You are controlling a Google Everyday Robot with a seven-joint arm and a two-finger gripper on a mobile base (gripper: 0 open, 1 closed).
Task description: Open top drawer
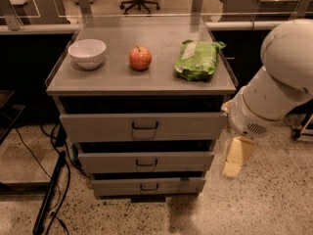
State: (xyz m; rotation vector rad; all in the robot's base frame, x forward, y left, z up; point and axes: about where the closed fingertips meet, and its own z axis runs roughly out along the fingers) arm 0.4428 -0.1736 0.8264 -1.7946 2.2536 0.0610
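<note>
The top drawer (98, 127) is the widest grey drawer front, just under the cabinet top, with a dark wire handle (145, 126) at its middle. A dark gap shows above its front; its inside is hidden. My gripper (237, 156) hangs cream-coloured below the white arm (274, 89), to the right of the cabinet at about the height of the second drawer. It is apart from the top drawer and its handle and holds nothing that I can see.
On the cabinet top (112, 80) stand a white bowl (87, 53), a red apple (140, 58) and a green bag (197, 59). Two narrower drawers (146, 161) sit below. Black cables (54, 180) lie on the floor at left. Desks and a chair stand behind.
</note>
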